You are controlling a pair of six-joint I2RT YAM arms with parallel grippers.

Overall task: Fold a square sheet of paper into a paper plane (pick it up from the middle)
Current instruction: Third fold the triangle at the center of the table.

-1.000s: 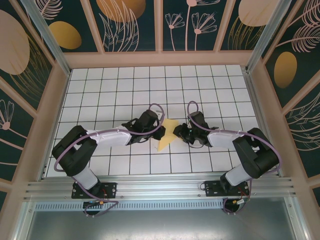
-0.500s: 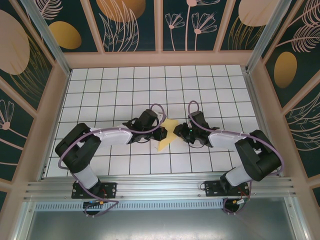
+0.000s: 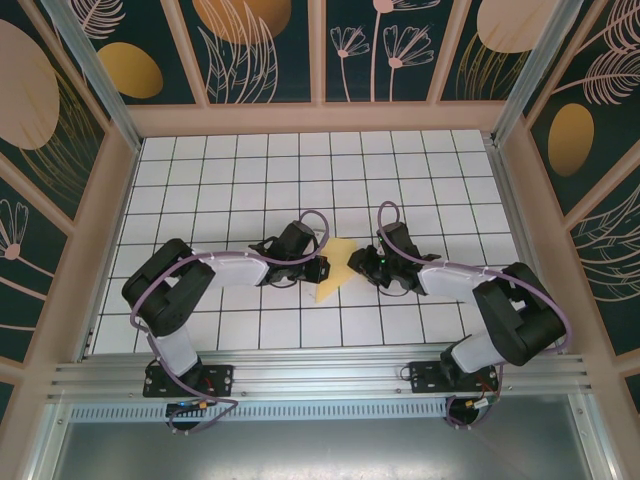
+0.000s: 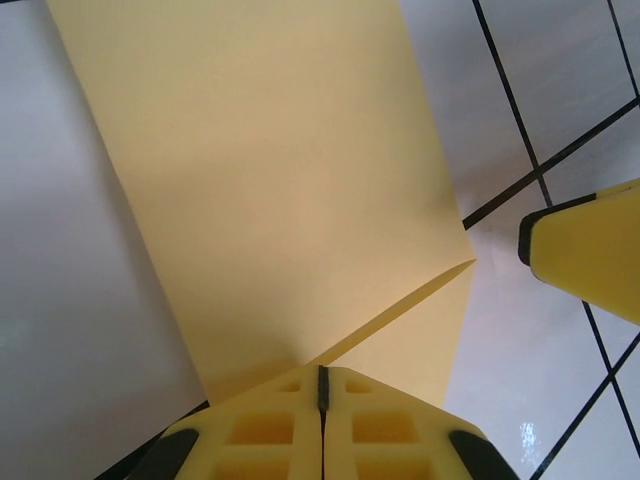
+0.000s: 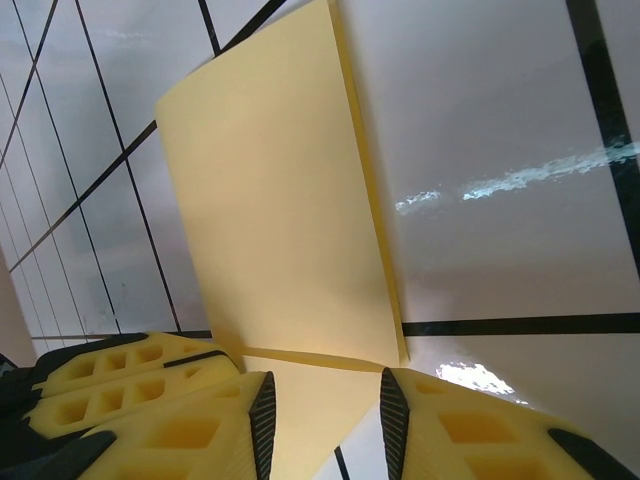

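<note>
Square sheet of paper (image 3: 332, 282) is already partly folded. From above it lies in the middle of the frame on the white tiles (image 3: 250, 180), right between the two grippers. The left gripper (image 3: 321, 268) touches its left edge and the right gripper (image 3: 356, 262) touches its right edge.

In the left wrist view the paper (image 4: 270, 180) fills the upper middle, with one flap tipped up along a fold line. The left gripper (image 4: 320, 388) sits at the bottom. Its two fingers are squeezed together with no gap, and they look to be pressing down on the paper by the fold line. One finger (image 4: 590, 262) of the right gripper pokes in at the right side.

In the right wrist view the paper (image 5: 270, 220) runs from the top middle down to the bottom. The right gripper (image 5: 324, 405) is partly open, with a corner of the paper lying loose in the gap. It holds nothing.

I think the job now is to make the next fold. To do it well, the left press should be firm so the paper cannot slide. The right gripper should close on its corner before it pulls. Then go slowly, line up the edges, and press the fold flat.
</note>
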